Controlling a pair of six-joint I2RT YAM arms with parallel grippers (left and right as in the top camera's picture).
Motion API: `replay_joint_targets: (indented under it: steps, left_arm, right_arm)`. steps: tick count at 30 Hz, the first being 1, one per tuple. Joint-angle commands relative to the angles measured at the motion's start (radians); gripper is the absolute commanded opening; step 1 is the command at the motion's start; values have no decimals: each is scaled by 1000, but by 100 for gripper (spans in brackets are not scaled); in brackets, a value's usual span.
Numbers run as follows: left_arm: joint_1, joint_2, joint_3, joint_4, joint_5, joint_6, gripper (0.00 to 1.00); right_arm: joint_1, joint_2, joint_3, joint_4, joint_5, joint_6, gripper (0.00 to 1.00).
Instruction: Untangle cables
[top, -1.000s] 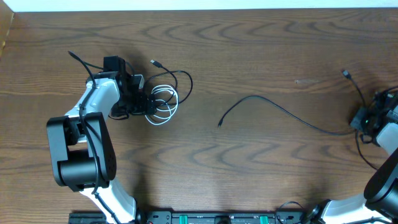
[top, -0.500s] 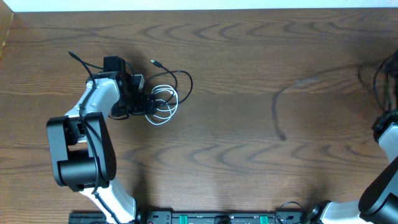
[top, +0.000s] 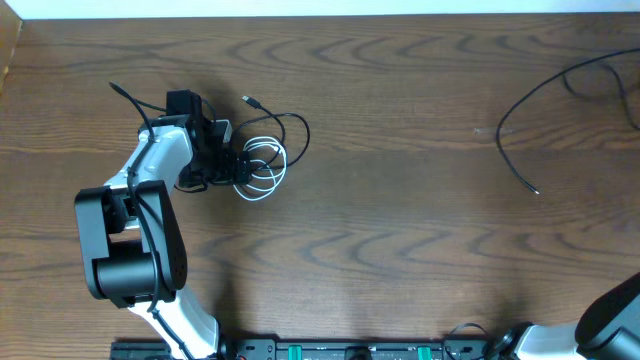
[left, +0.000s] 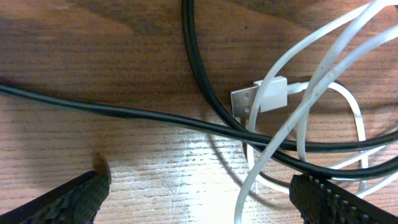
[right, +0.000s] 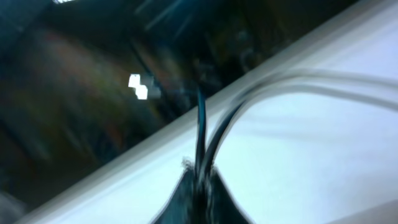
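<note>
Since the left wrist view is the sharp one, we'll start there. The left gripper is spread wide, with one ribbed black fingertip in each bottom corner and nothing clamped. It sits right over the tangle, which lies on the left part of the table, just beside the gripper's tip in the overhead view.

Under the gripper we see a black cable, smooth and round. It runs in from the left edge and crosses a second black run that drops from the top. A white cable, glossy and a bit thicker-looking, loops across them. Its flat USB plug, a metal shell on a boxy white housing, lies just right of the black crossing. The table is dark brown woodgrain with a shiny glare patch.

Over on the far right, a loose cable, thin and black, curves in from the right edge and ends in a small plug, well apart from the tangle. It looks crisp and clear.

The right gripper only shows in its own wrist view, which is badly blurred. As far as we can make out, its fingers are pinched together on that cable, which rises straight from the tips.
</note>
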Motion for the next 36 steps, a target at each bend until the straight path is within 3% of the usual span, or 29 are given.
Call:
replay_joint_targets:
  steps: [1, 13, 23, 36]
  left_arm:
    - [1, 13, -5, -3, 5, -13, 98]
    - [1, 13, -5, -3, 5, -13, 98]
    - [1, 13, -5, -3, 5, -13, 98]
    - [1, 13, -5, -3, 5, -13, 98]
  right_arm:
    - [-20, -24, 134, -151, -67, -250, 2]
    - [-94, -24, 337, -370, -63, -323, 1]
    - [-190, -25, 388, -530, -1, -511, 1]
    - [-355, -25, 388, -545, 25, -570, 1]
